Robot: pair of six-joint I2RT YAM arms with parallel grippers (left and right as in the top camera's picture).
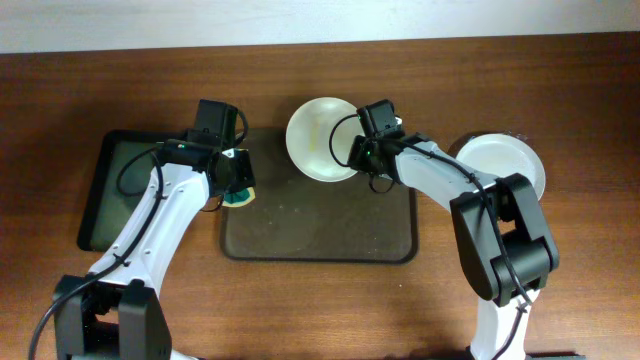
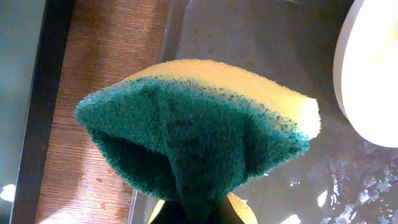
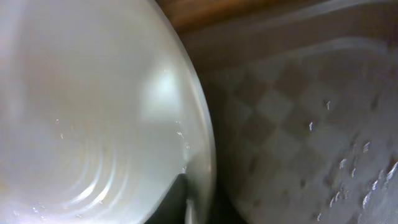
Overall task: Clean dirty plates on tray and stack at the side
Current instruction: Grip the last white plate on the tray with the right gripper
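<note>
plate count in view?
2: one plate at the back edge of the tray, held by the right gripper; a second plate on the table right of the tray, possibly a stack hiding more.

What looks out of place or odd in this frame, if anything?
Nothing looks damaged. The round white plate gripped by the right tool juts past the far rim of the dark brown rectangular tray, whose floor carries scattered wet-looking specks. The left tool pinches the yellow-and-green sponge into a fold.
</note>
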